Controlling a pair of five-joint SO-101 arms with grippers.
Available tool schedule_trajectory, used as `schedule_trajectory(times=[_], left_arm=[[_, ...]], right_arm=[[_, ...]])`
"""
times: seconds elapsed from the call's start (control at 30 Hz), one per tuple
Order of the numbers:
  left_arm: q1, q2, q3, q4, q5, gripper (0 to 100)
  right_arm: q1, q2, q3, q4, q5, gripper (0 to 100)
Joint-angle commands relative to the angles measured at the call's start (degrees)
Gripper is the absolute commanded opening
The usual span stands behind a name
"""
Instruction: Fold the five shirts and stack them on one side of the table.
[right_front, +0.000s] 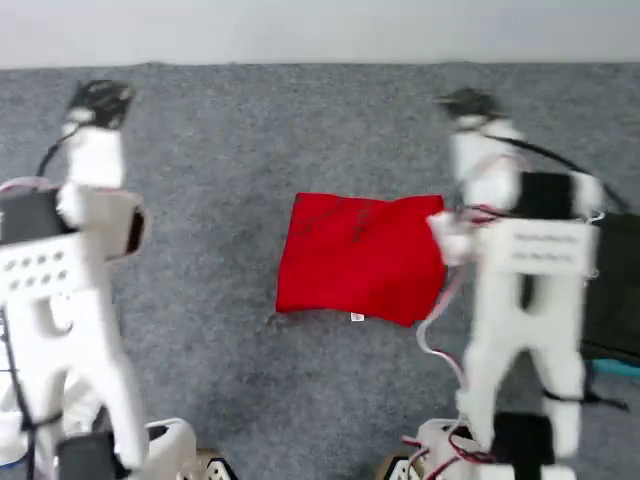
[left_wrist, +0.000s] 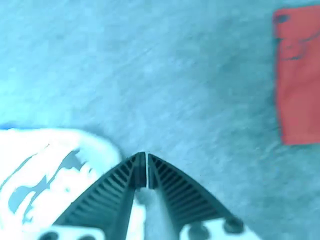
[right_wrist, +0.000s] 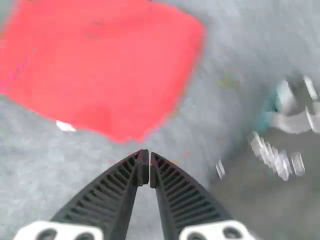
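A folded red shirt (right_front: 360, 257) lay at the middle of the table (right_front: 220, 150), just ahead of the right hand (right_wrist: 144, 167), with the left hand (left_wrist: 146, 170) well apart, both closed and empty.

Bright, even light falls on the table (right_front: 230, 140) from above, with no hard shadows. A thin, soft shadow lines the near edge of the shirt (right_front: 360, 258). A white surface (left_wrist: 45, 170) beside the left gripper (left_wrist: 146, 172) glares.
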Motion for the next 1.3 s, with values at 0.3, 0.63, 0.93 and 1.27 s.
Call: schedule_trajectory(times=[0.3, 0.63, 0.93, 1.27], left_arm=[[-22.3, -16.0, 11.1, 1.1, -11.0, 1], [-30.9, -16.4, 16.3, -1.3, -12.1, 1], [-31.1, -16.1, 18.9, -4.4, -11.9, 1], [-30.9, -16.0, 18.9, -5.1, -12.0, 1]], right_arm=[[-18.9, 23.1, -0.7, -32.1, -0.8, 1.6], [-19.8, 36.1, -0.7, -51.5, -0.7, 1.6], [-21.3, 44.4, -0.8, -63.2, 4.1, 1.5], [-24.7, 49.2, -10.5, -58.9, 4.9, 1.5]])
